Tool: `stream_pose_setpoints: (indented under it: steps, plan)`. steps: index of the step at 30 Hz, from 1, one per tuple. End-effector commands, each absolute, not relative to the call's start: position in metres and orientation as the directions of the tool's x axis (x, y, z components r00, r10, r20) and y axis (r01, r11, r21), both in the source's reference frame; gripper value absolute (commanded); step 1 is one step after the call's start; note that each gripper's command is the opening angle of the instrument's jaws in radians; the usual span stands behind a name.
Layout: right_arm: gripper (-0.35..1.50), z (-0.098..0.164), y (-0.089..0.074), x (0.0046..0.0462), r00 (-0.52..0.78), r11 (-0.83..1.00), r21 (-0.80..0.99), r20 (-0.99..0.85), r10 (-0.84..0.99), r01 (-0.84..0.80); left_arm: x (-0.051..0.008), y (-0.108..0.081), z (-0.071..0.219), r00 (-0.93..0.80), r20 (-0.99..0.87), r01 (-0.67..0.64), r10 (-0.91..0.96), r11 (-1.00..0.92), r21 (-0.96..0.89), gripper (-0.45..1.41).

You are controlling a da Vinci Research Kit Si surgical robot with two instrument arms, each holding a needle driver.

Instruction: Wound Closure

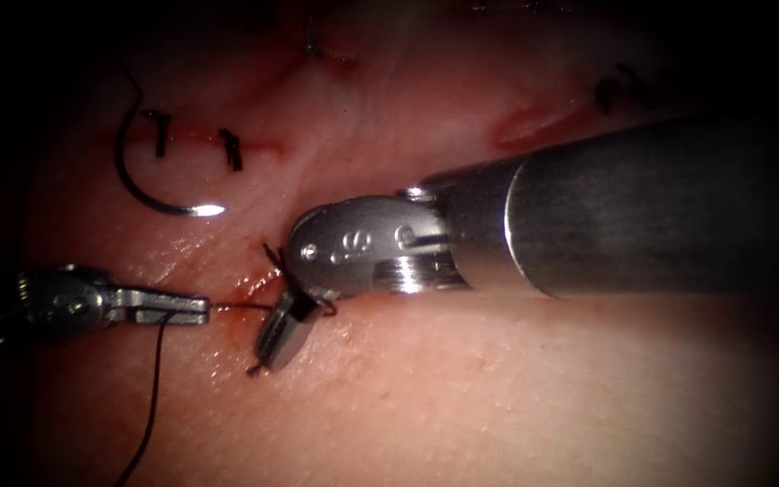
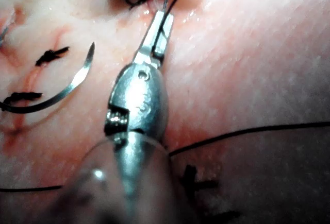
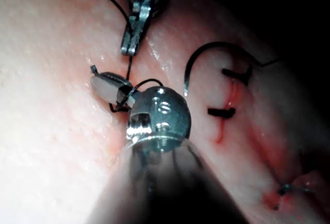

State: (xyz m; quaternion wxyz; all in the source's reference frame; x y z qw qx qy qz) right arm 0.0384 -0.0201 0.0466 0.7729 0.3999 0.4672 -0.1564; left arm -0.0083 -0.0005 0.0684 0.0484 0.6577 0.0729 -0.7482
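Steel needle is lying free on the tissue, curved beside two finished stitches, well apart from both tools. Near the cut, the left tool is clamping the thread in closed jaws, the strand running taut toward the right tool, whose jaws are pinching together on thread near the knot. Bare tissue is lying open below and right of both tips.

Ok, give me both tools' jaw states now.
Left tool: shut on the thread.
Right tool: shut on the thread.
Needle: free, lying on the tissue.
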Motion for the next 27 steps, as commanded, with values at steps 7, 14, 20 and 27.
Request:
stream_pose_setpoints:
  steps: [7,14,20,27]
  plan:
    - [-0.35,0.048,-0.017,0.0382,0.448,0.685,0.48,-0.86,0.245,0.548,-0.0114,-0.005,0.068,-0.156,-0.988,0.209,0.005,-0.977,-0.038,-0.45]
    - [-0.35,0.049,-0.015,0.0369,0.458,0.721,0.494,-0.846,0.272,0.485,-0.0138,-0.009,0.064,-0.126,-0.992,0.249,0.026,-0.967,-0.057,-0.45]
    - [-0.35,0.051,-0.015,0.0367,0.486,0.739,0.503,-0.831,0.271,0.448,-0.0155,-0.01,0.061,-0.094,-0.995,0.287,0.043,-0.956,-0.068,-0.45]
    - [-0.35,0.053,-0.015,0.0365,0.514,0.764,0.514,-0.81,0.283,0.389,-0.0171,-0.012,0.058,-0.085,-0.996,0.309,0.039,-0.949,-0.063,-0.45]
